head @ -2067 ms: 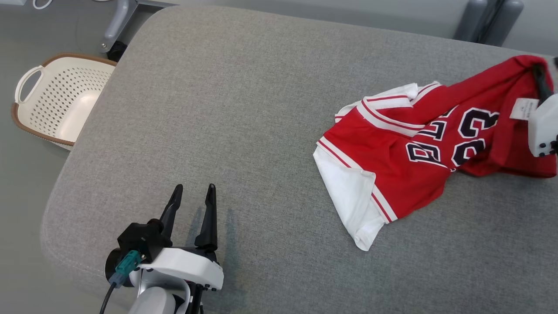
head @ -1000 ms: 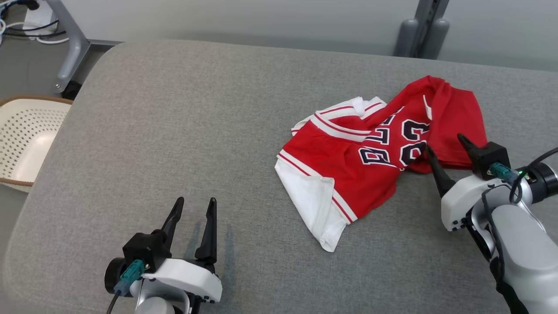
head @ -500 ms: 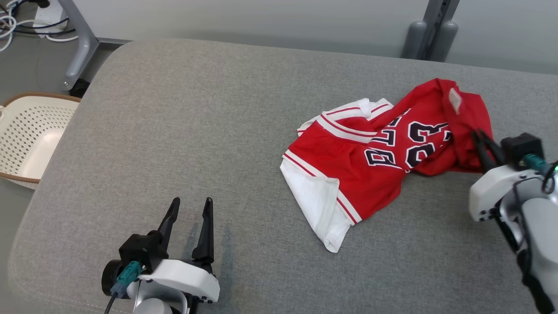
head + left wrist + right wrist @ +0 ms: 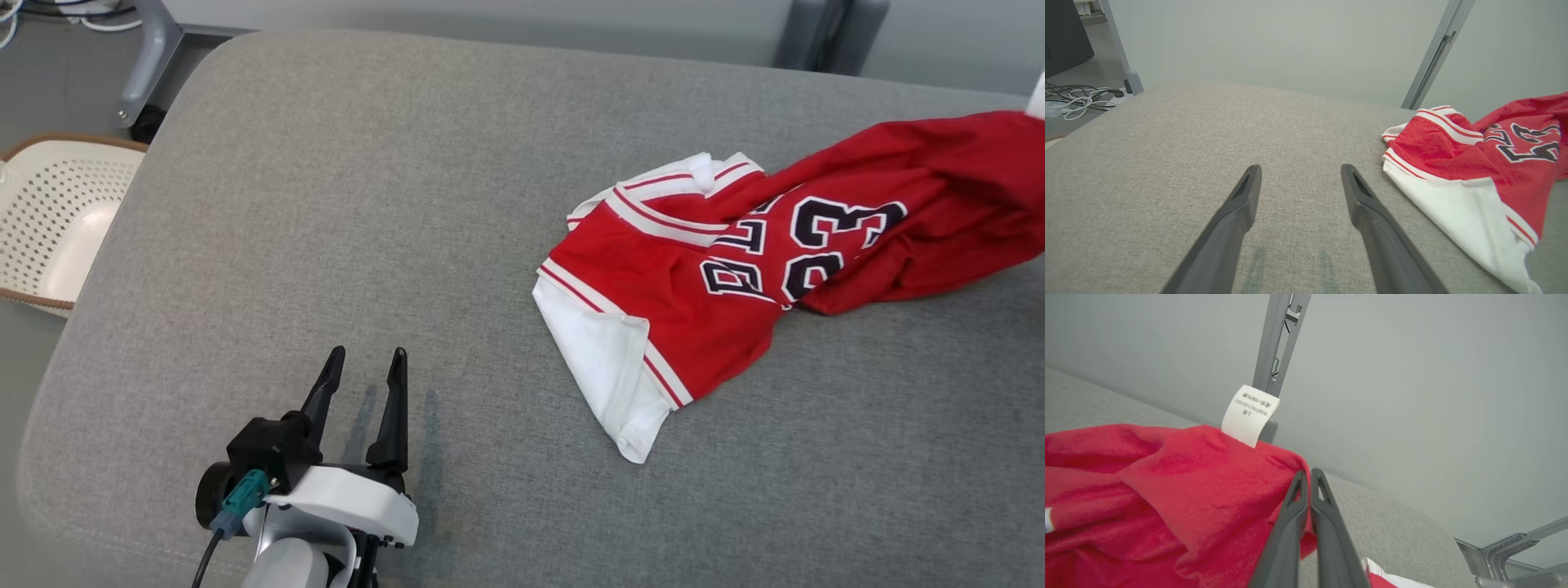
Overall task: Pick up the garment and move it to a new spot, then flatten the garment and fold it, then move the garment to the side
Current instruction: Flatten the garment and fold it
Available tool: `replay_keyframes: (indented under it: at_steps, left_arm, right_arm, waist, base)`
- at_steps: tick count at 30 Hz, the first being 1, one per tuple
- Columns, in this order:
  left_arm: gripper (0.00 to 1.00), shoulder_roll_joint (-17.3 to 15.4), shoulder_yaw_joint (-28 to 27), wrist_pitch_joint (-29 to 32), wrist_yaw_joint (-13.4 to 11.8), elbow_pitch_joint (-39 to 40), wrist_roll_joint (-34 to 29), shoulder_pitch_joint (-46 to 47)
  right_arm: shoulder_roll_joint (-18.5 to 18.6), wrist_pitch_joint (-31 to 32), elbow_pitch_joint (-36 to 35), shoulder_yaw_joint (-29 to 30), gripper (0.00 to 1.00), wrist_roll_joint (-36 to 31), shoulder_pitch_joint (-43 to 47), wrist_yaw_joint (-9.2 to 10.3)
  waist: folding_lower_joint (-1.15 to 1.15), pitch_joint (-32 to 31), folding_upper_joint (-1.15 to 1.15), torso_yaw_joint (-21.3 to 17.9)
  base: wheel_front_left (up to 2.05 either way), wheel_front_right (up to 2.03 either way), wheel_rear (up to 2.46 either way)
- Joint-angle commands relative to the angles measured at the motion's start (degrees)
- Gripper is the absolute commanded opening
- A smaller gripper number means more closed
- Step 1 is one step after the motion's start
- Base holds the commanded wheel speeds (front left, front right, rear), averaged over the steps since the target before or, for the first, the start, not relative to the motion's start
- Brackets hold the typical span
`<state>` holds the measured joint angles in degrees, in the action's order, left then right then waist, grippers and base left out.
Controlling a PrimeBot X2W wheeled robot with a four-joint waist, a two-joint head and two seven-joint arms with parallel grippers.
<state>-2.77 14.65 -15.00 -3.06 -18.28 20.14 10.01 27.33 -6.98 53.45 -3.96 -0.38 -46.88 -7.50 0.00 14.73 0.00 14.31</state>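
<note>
Right gripper (image 4: 1307,476), fingers pinched together on the red jersey's (image 4: 686,286) edge, holds that end raised at the head view's upper right. The rest lies mid-right on the grey cushion (image 4: 408,204). Left gripper (image 4: 365,359), spread and empty, sits lower left, well apart from the jersey.

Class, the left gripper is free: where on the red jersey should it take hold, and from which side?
Probably the white corner of the jersey, approached from the robot's left, low along the cushion. It lies flat, sticks out toward the open left gripper, and sits opposite the red edge pinched by the right gripper, so pulling should spread the cloth.
</note>
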Motion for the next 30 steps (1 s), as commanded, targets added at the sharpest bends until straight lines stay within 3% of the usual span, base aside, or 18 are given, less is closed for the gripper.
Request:
replay_keyframes:
  at_steps: [1,10,11,12,13,14,21,30]
  left_arm:
    - [1.00,-0.3,-0.1,-0.3,0.1,0.0,0.1,1.2]
    - [1.00,-0.2,0.3,-0.3,0.3,0.2,0.2,2.7]
    - [1.00,-0.2,0.4,-0.3,0.2,0.3,0.3,2.8]
    - [1.00,-0.2,0.5,-0.3,0.2,0.3,0.4,2.9]
    - [1.00,-0.2,0.5,-0.3,0.2,0.3,0.4,2.9]
    - [1.00,-0.2,0.6,-0.3,0.2,0.3,0.4,2.9]
    - [1.00,-0.2,0.4,-0.2,-0.6,0.1,0.4,3.1]
    - [1.00,-0.3,-0.8,-0.3,-0.3,-0.2,-0.6,1.3]
  right_arm:
    - [0.8,0.4,0.7,0.3,0.00,-0.7,-1.7,0.00]
    - [2.4,-0.2,4.5,0.9,0.00,-5.4,-10.7,0.01]
    - [2.7,-1.2,4.6,2.0,0.32,-5.9,-11.7,0.01]
    - [2.6,-1.8,5.0,3.0,0.83,-6.5,-12.2,0.01]
    - [2.6,-1.8,5.0,3.0,0.83,-6.5,-12.2,0.01]
    - [2.2,-2.2,5.7,3.7,1.00,-7.1,-12.5,0.01]
    - [-1.0,-5.4,8.9,5.3,1.00,-9.9,-13.2,0.01]
    - [-7.4,-7.9,9.9,2.5,1.00,-2.8,-8.6,0.01]
  waist:
    - [0.00,0.9,0.00,0.7]
    - [0.00,3.3,0.00,2.0]
    - [0.00,3.6,0.00,2.1]
    - [0.00,3.8,0.00,2.2]
    - [0.00,3.8,0.00,2.2]
    - [0.00,4.0,0.00,2.3]
    - [0.00,3.7,0.00,1.4]
    - [0.00,0.8,0.00,-2.8]
  base:
    - [0.00,0.00,0.00]
    - [0.00,0.00,0.00]
    - [0.00,0.00,0.00]
    - [0.00,0.00,0.00]
    - [0.00,0.00,0.00]
    - [0.00,0.00,0.00]
    - [0.00,0.00,0.00]
    - [0.00,0.00,0.00]
